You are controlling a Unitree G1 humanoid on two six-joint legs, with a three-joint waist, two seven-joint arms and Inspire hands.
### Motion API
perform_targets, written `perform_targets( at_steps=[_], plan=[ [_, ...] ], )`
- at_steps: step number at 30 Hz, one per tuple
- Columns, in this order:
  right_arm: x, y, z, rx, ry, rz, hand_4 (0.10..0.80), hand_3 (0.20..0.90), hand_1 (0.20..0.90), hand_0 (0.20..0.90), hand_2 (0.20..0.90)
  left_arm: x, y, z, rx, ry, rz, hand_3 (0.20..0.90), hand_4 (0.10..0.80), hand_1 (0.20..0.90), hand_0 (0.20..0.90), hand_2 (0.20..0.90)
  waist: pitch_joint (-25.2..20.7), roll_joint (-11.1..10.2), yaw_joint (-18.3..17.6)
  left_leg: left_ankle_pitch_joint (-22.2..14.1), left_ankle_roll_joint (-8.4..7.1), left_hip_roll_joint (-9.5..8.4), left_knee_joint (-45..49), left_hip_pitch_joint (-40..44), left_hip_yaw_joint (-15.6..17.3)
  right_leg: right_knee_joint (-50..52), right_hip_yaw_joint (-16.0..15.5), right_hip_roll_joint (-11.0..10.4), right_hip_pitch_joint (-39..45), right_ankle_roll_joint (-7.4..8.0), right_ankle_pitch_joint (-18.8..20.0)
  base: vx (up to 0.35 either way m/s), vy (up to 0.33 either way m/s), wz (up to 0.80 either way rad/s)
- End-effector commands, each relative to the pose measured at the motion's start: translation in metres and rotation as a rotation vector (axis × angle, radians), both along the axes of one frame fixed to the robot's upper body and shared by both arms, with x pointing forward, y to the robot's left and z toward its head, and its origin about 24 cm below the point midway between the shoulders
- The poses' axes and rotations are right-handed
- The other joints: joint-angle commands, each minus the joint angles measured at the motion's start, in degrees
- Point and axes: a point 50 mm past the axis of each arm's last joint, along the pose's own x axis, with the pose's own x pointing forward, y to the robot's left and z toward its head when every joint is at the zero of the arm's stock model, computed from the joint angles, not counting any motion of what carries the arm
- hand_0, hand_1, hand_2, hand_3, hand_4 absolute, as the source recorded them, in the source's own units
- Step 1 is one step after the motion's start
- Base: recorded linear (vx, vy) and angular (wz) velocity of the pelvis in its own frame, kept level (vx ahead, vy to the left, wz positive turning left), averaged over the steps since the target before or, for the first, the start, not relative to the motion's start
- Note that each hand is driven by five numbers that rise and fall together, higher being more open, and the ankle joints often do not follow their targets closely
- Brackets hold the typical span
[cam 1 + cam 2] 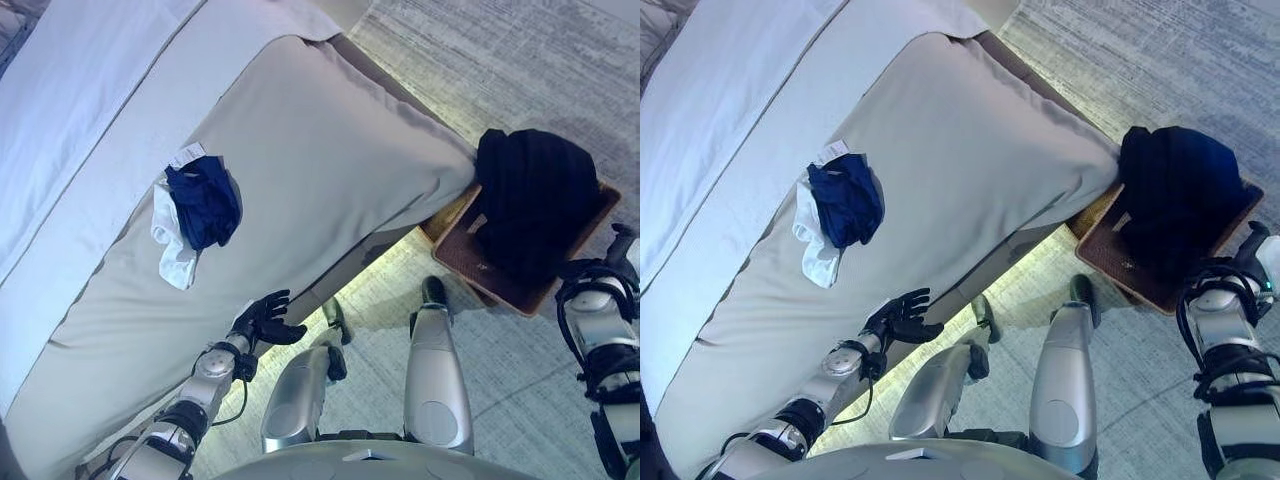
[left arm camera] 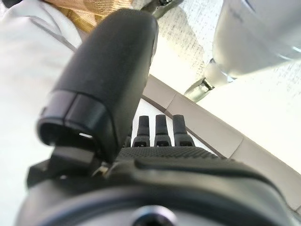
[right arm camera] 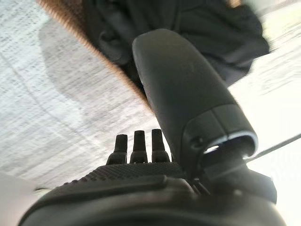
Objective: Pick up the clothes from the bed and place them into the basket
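A dark blue garment [image 1: 206, 203] lies on a white garment [image 1: 174, 250] on the beige bed cover [image 1: 330, 160], near the middle of the bed. A brown basket [image 1: 497, 284] stands on the floor at the bed's right corner, with black clothes [image 1: 535, 195] heaped in it. My left hand [image 1: 262, 322] is open and empty at the bed's near edge, below the two garments. My right hand [image 1: 1248, 243] is open and empty just right of the basket. The right wrist view shows its thumb [image 3: 188, 94] before the black clothes [image 3: 202, 23].
White bedding [image 1: 70, 90] covers the far left of the bed. Grey patterned carpet [image 1: 500, 60] lies around the basket and beyond the bed. The bed's lit lower edge runs between my left hand and the basket.
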Motion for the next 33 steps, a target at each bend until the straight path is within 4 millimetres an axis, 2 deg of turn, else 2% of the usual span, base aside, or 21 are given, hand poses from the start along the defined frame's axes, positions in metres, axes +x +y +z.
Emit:
perform_targets(
  at_steps=[1, 5, 10, 13, 16, 20, 23, 26, 27, 31, 33],
  plan=[
    [0.021, 0.031, 0.032, -0.057, -0.151, 0.232, 0.8, 0.9, 0.9, 0.9, 0.9, -0.027, 0.053, -0.005, 0.089, 0.055, 0.162, 0.9, 0.8, 0.9, 0.9, 0.9, -2.6, -7.9, -0.4, -8.4, 2.83, -3.21, 5.9, 0.2, 1.6, -8.8, -4.2, 3.0, 5.7, -2.43, 2.9, 0.099, 0.127, 0.12],
    [0.022, 0.072, 0.047, -0.142, -0.161, 0.512, 0.8, 0.9, 0.9, 0.9, 0.9, -0.053, 0.064, -0.019, 0.102, 0.142, 0.258, 0.9, 0.8, 0.9, 0.9, 0.9, -6.2, -12.0, 0.7, -8.9, 3.32, -3.57, 2.8, 4.3, 1.3, -14.2, -4.6, 3.4, 11.4, -0.81, 4.8, 0.132, 0.147, 0.17],
    [0.033, 0.097, 0.059, -0.292, -0.103, 0.696, 0.8, 0.9, 0.9, 0.9, 0.9, -0.078, 0.063, -0.033, 0.112, 0.226, 0.303, 0.9, 0.8, 0.9, 0.9, 0.9, -9.3, -14.5, 5.2, -9.2, 4.29, -4.31, 2.3, 6.6, -0.3, -15.0, -7.2, 2.8, 16.2, -0.17, 4.3, 0.107, 0.147, 0.26],
    [0.044, 0.106, 0.063, -0.336, -0.061, 0.746, 0.8, 0.9, 0.9, 0.9, 0.9, -0.082, 0.064, -0.035, 0.111, 0.24, 0.31, 0.9, 0.8, 0.9, 0.9, 0.9, -10.2, -15.2, 8.1, -8.6, 4.87, -4.88, 1.8, 6.6, -2.3, -14.6, -9.0, 2.3, 17.5, -0.08, 3.8, 0.053, 0.14, 0.5],
    [0.068, 0.116, 0.075, -0.405, -0.035, 0.739, 0.8, 0.9, 0.9, 0.9, 0.9, -0.073, 0.069, -0.031, 0.133, 0.225, 0.291, 0.9, 0.8, 0.9, 0.9, 0.9, -9.4, -15.6, 12.6, -8.0, 5.49, -5.27, 1.6, 5.7, -5.7, -13.3, -12.4, 1.0, 18.4, 0.41, 3.5, -0.006, 0.102, 0.56],
    [0.099, 0.119, 0.108, -0.516, -0.012, 0.721, 0.8, 0.9, 0.9, 0.9, 0.9, -0.06, 0.075, -0.023, 0.149, 0.199, 0.277, 0.9, 0.8, 0.9, 0.9, 0.9, -7.8, -15.8, 17.2, -7.4, 5.72, -5.93, 2.5, 3.7, -8.8, -12.1, -16.1, -0.6, 19.3, 0.56, 3.8, -0.015, 0.107, 0.72],
    [0.122, 0.113, 0.136, -0.583, 0.02, 0.631, 0.8, 0.9, 0.9, 0.9, 0.9, -0.051, 0.078, -0.018, 0.159, 0.192, 0.267, 0.9, 0.8, 0.9, 0.9, 0.9, -6.4, -15.6, 21.6, -7.3, 5.76, -6.98, 4.6, 0.6, -10.9, -11.3, -19.1, -2.3, 19.5, 0.36, 4.1, -0.023, 0.105, 0.68],
    [0.136, 0.111, 0.153, -0.595, 0.076, 0.559, 0.8, 0.9, 0.9, 0.9, 0.9, -0.043, 0.082, -0.014, 0.174, 0.185, 0.257, 0.9, 0.8, 0.9, 0.9, 0.9, -4.8, -15.5, 24.9, -7.5, 5.87, -7.92, 7.0, -2.6, -12.7, -10.5, -21.2, -3.3, 19.3, -0.01, 4.1, -0.001, 0.025, 0.58],
    [0.14, 0.107, 0.158, -0.599, 0.108, 0.518, 0.8, 0.9, 0.9, 0.9, 0.9, -0.041, 0.083, -0.012, 0.178, 0.18, 0.252, 0.9, 0.8, 0.9, 0.9, 0.9, -4.0, -15.5, 26.6, -8.9, 5.64, -8.27, 8.5, -3.4, -13.6, -9.1, -21.4, -3.8, 19.5, 0.1, 2.7, 0.07, 0.033, 0.57],
    [0.145, 0.095, 0.162, -0.584, 0.213, 0.425, 0.8, 0.9, 0.9, 0.9, 0.9, -0.04, 0.081, -0.011, 0.169, 0.167, 0.243, 0.9, 0.8, 0.9, 0.9, 0.9, -2.3, -14.5, 29.9, -9.1, 6.21, -9.41, 12.0, -7.2, -14.9, -4.5, -23.4, -5.8, 18.2, -0.54, 2.3, 0.047, 0.068, 0.5],
    [0.145, 0.089, 0.156, -0.539, 0.287, 0.388, 0.8, 0.9, 0.9, 0.9, 0.9, -0.041, 0.079, -0.011, 0.161, 0.154, 0.245, 0.9, 0.8, 0.9, 0.9, 0.9, -1.1, -14.1, 31.3, -9.3, 6.43, -9.9, 13.3, -8.4, -15.2, -2.2, -24.4, -6.9, 17.5, -0.56, 2.3, 0.062, 0.056, 0.45]
  ],
)
